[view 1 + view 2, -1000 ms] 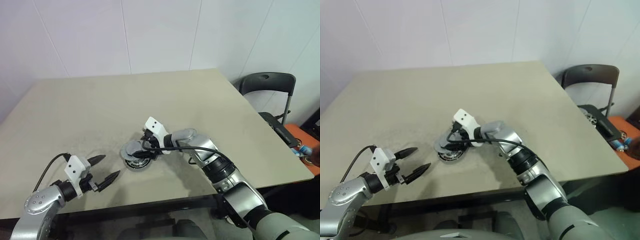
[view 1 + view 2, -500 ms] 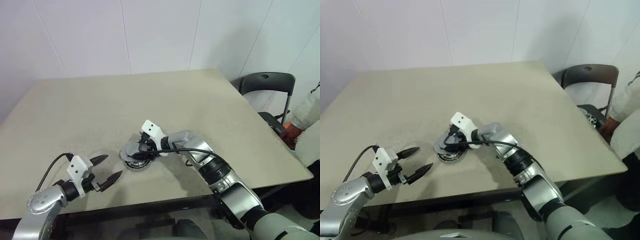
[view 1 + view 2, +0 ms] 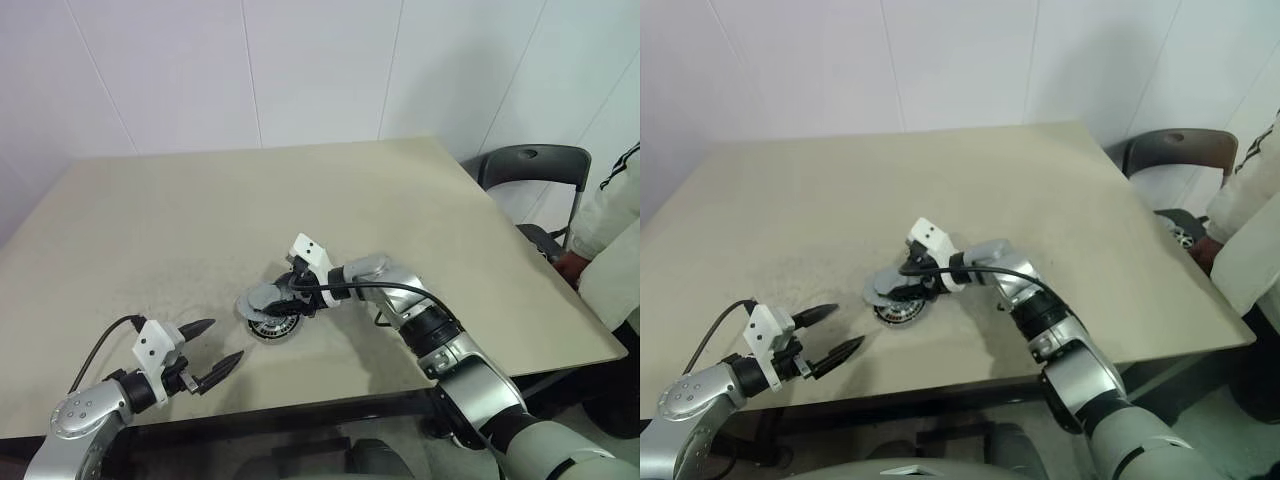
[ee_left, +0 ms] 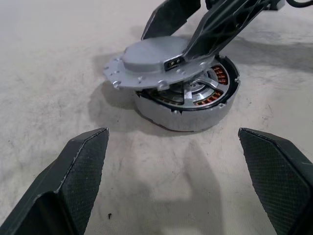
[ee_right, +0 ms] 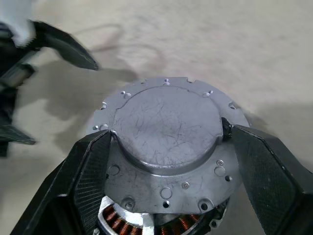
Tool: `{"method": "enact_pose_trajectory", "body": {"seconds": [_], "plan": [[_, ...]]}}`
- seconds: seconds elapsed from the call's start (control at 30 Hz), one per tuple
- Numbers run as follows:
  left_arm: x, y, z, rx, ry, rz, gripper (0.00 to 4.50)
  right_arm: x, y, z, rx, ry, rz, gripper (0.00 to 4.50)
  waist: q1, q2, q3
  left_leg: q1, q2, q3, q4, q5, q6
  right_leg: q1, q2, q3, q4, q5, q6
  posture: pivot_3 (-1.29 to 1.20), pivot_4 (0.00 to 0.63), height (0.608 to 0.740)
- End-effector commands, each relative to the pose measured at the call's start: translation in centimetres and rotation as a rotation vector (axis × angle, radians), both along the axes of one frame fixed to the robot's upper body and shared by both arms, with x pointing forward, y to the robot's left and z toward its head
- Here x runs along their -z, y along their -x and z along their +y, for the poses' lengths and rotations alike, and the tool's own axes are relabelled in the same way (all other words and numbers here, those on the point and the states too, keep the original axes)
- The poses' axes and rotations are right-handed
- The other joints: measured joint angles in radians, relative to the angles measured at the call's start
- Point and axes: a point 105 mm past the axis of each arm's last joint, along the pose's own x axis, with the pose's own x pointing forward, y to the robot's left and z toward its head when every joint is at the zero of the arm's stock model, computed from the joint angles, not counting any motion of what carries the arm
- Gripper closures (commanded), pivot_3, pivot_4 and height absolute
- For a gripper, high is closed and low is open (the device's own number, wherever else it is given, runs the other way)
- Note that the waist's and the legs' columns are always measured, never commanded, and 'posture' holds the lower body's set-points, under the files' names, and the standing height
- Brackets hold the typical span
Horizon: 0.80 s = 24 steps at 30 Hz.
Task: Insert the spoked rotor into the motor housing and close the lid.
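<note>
The motor housing [image 4: 195, 115], a short grey cylinder with copper windings, stands on the table near its front middle. Silver spokes that look like the spoked rotor [image 4: 208, 84] show inside it; the rest is covered. The lid [image 5: 166, 122], a silver notched disc, hangs tilted just above the housing [image 3: 272, 325] and offset toward the robot's left. My right gripper [image 5: 166, 144] is shut on the lid's raised centre, one finger on each side. My left gripper [image 3: 222, 348] is open near the front edge, left of the housing, with nothing between its fingers.
The beige table [image 3: 300, 200] stretches wide behind and to both sides of the housing. A grey chair [image 3: 530, 165] stands past the table's right edge, and a person in a white top [image 3: 612, 250] stands beside it.
My right wrist has turned and its fingers have narrowed onto the lid, which has shifted slightly left over the housing. A person has come into view at the right edge. The left gripper stays put.
</note>
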Motion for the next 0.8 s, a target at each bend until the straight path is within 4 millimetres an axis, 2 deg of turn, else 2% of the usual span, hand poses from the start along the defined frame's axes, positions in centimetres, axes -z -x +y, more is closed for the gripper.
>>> {"method": "enact_pose_trajectory", "body": {"seconds": [0.03,0.23,0.53,0.8], "plan": [[-1.2,0.0,0.0,0.004,0.003,-0.047,0.0,-2.3,0.4,0.5,-0.11,-0.098,-0.025,0.96,0.0,0.0,0.0,0.0,0.0,0.0,0.0,0.0,0.0,0.0,0.0,0.0,0.0,0.0,0.0,0.0,0.0,0.74],[-1.1,0.7,0.1,-0.007,0.01,-0.033,0.0,-1.5,0.5,0.4,-0.187,-0.078,-0.066,0.96,0.0,0.0,0.0,0.0,0.0,0.0,0.0,0.0,0.0,0.0,0.0,0.0,0.0,0.0,0.0,0.0,0.0,0.74],[-0.7,3.2,0.5,-0.017,0.033,0.048,0.0,-0.2,0.4,0.3,-0.23,-0.035,-0.078,0.96,-0.003,0.0,0.0,0.001,0.0,0.0,0.0,0.0,0.0,0.0,0.0,0.0,0.0,0.0,0.0,0.0,0.0,0.74],[-0.9,3.3,0.6,-0.016,0.028,0.051,0.0,0.5,0.7,-0.1,-0.277,-0.023,-0.063,0.96,-0.001,0.001,0.0,0.001,0.0,0.0,0.0,0.0,0.0,0.0,0.0,0.0,0.001,0.0,0.0,0.0,0.0,0.74]]}}
